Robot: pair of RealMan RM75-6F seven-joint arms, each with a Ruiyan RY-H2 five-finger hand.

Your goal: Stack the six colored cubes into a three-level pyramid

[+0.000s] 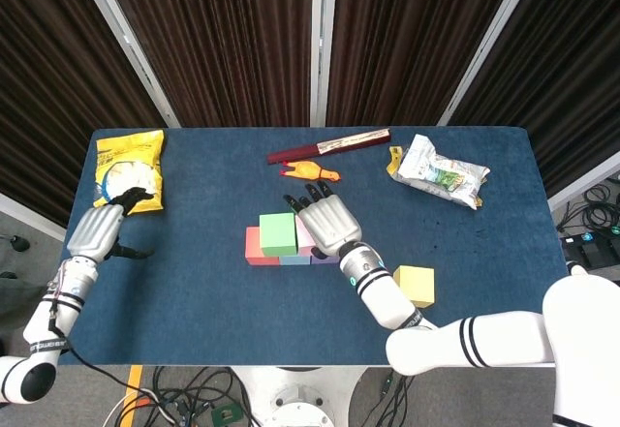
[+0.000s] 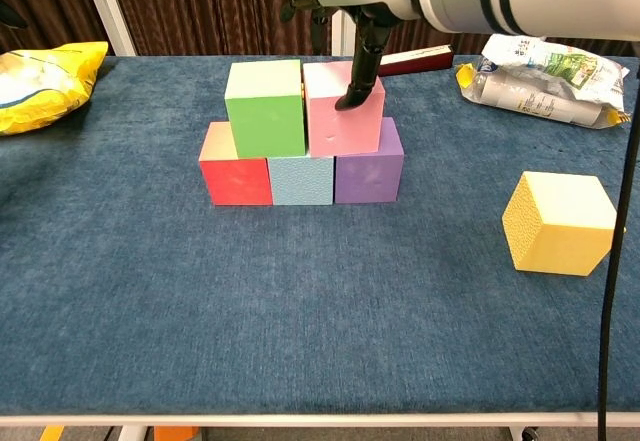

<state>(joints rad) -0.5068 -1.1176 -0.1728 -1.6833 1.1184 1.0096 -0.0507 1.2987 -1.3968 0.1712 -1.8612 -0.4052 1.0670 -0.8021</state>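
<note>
**Pink cube on the second tier, yellow one waiting**

While my right hand (image 1: 327, 222) sits over the pink cube (image 2: 343, 111), a fingertip (image 2: 351, 98) rests against its front face; whether the other fingers clasp the back I cannot tell, since the palm hides them in the head view. That cube stands on the blue cube (image 2: 301, 179) and purple cube (image 2: 368, 173), just beside the green cube (image 2: 266, 107), which bridges the red cube (image 2: 233, 169) and the blue.

The yellow cube (image 2: 560, 222) lies apart on the table (image 2: 300, 331), off to my right — the last piece, I judge. These blocks look light and rigid, with a slightly pebbled skin (probably foam or plastic), so they should not slip; I would take the yellow one by two opposite side faces, high up, leaving the bottom free to land.

My left hand (image 1: 97, 229) hovers near the yellow snack bag (image 1: 128, 167), fingers spread open, holding nothing — though its underside is out of sight. The chest view cuts off all but a dark fingertip.
</note>
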